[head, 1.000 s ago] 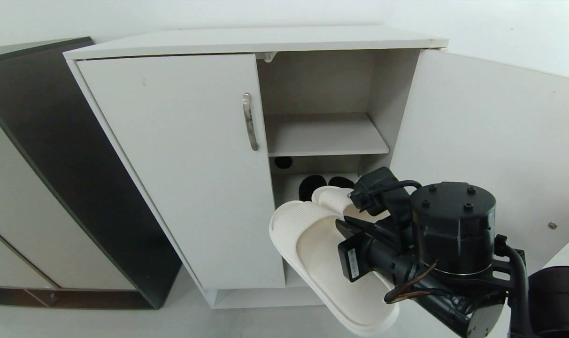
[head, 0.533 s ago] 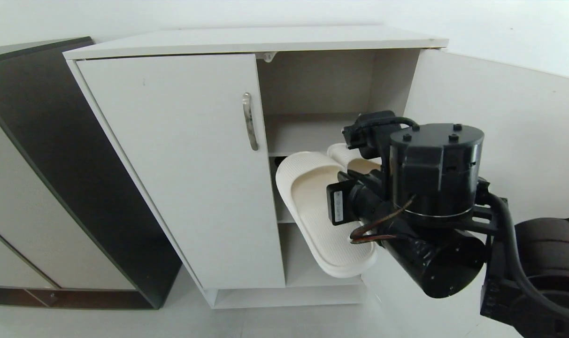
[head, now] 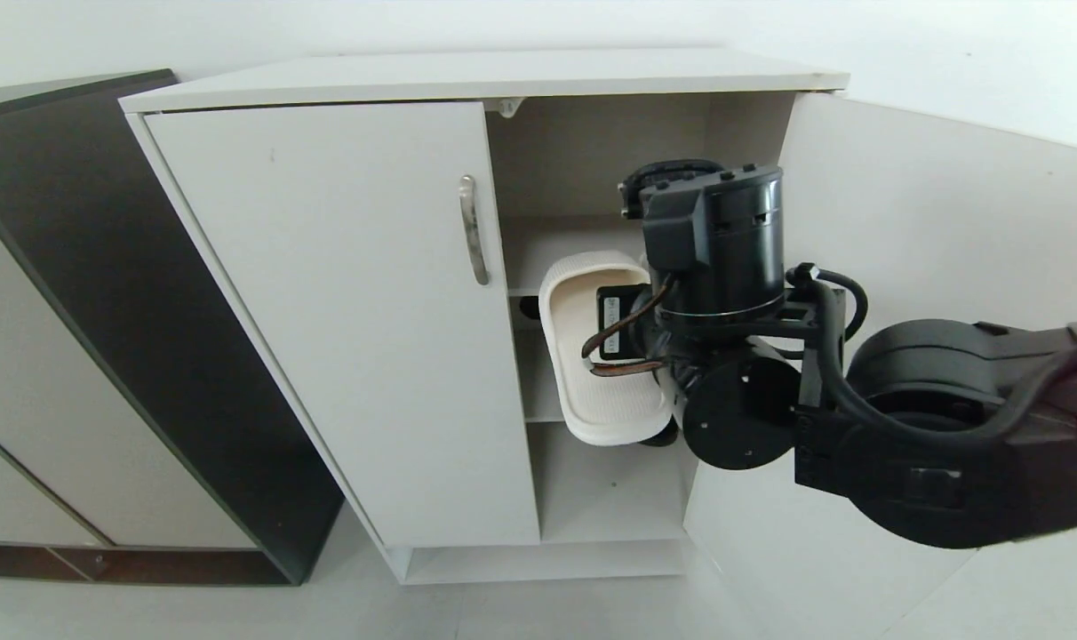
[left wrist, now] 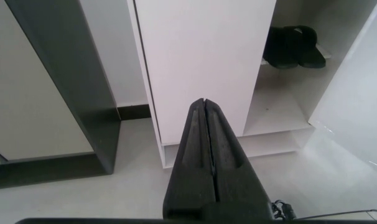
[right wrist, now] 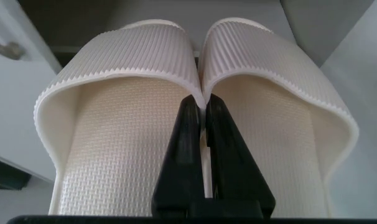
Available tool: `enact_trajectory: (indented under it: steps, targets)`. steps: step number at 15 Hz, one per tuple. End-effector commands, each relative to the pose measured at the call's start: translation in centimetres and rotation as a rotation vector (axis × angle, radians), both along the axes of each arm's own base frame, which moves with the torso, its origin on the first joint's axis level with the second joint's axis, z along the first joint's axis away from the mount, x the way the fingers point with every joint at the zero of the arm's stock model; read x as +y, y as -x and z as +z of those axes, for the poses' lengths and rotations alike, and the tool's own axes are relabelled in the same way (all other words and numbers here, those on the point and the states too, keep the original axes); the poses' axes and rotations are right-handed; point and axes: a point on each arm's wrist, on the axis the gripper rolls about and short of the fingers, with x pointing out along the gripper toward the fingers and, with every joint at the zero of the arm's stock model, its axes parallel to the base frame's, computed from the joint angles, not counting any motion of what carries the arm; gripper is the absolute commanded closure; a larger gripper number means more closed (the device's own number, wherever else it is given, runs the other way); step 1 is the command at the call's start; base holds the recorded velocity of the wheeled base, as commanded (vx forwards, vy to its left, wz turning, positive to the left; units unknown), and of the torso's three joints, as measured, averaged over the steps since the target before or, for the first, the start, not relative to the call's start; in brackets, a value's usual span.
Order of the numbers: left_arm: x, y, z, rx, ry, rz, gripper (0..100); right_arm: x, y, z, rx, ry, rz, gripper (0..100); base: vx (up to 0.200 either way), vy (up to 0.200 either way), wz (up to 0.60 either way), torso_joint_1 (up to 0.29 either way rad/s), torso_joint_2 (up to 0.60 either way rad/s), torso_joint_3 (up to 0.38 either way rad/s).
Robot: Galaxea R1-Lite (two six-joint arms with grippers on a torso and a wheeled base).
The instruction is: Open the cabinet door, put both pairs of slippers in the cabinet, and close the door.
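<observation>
The right gripper (right wrist: 204, 109), pinching the white slippers (right wrist: 114, 124) before the cabinet (head: 325, 293), may drop them if toes hit its shelf (head: 574, 233)

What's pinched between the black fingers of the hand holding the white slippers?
The inner edges of both white slippers, clamped by the right hand, seen in the right wrist view.

Slippers (head: 605, 400) at cabinet (head: 485, 76) opening, R of shut door (head: 325, 311); 2nd pair (left wrist: 294, 46) inside on shelf (head: 540, 411).
</observation>
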Motion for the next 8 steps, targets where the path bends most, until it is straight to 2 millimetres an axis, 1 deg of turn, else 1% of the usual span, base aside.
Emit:
enact_trajectory:
  steps: [1, 4, 6, 8]
  targets:
    - [0.0, 0.0, 0.0, 0.002, 0.000, 0.000, 100, 0.9, -1.0, -0.9, 0.009, 0.016, -0.011, 100, 0.000, 0.000, 0.00, 0.000, 0.00, 0.000]
    - [0.0, 0.0, 0.0, 0.002, 0.000, 0.000, 100, 1.5, -1.6, -1.4, 0.014, 0.024, -0.015, 100, 0.000, 0.000, 0.00, 0.000, 0.00, 0.000]
    - [0.0, 0.0, 0.0, 0.002, 0.000, 0.000, 100, 1.4, -1.9, -1.2, 0.009, 0.027, -0.020, 100, 0.000, 0.000, 0.00, 0.000, 0.00, 0.000]
    - [0.0, 0.0, 0.0, 0.002, 0.000, 0.000, 100, 1.2, -2.2, -1.2, 0.008, 0.027, -0.030, 100, 0.200, 0.000, 0.00, 0.005, 0.00, 0.000]
